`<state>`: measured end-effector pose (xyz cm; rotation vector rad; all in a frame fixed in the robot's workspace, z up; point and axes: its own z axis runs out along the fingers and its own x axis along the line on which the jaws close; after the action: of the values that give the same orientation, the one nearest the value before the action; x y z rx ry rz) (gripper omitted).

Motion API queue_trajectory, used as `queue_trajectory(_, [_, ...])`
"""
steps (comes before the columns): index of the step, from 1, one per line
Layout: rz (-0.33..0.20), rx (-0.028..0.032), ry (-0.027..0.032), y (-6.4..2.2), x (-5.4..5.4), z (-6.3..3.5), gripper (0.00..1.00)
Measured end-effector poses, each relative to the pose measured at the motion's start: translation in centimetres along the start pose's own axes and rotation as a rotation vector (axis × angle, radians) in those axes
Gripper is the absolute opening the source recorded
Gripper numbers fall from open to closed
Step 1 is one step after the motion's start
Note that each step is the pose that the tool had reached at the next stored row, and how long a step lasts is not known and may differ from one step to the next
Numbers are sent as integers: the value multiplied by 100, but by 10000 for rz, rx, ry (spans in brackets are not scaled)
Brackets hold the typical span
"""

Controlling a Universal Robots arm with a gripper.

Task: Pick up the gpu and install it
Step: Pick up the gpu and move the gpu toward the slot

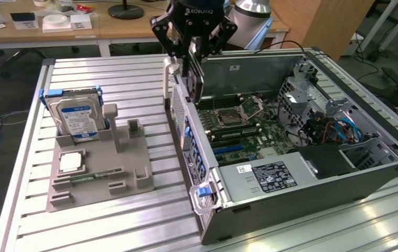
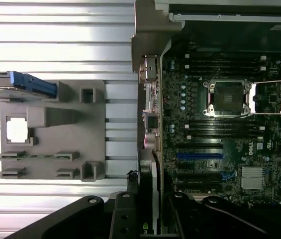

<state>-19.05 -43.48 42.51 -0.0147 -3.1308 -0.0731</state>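
Grasping the thin dark gpu card with silver end bracket (image 1: pixel 194 79) edge-on in the black two-fingered gripper (image 1: pixel 195 52), hanging upright over the open grey metal computer case (image 1: pixel 290 189), beside its rear wall.

The exterior view looks down at a slant from high beside the slatted table (image 1: pixel 115 73), far enough back to take in the whole open computer case (image 1: pixel 311 191) and the grey parts holder (image 1: pixel 90 197). The wrist view faces straight down from closer in, past the gripper (image 2: pixel 151 216) and the gpu (image 2: pixel 154 184) clamped in it. Both views share the holder, the case's rear wall and the motherboard (image 2: pixel 215 144).
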Motion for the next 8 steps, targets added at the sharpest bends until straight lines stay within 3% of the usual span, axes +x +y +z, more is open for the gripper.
queue_trajectory(8, [-370,4,18,0,-32,4,28])
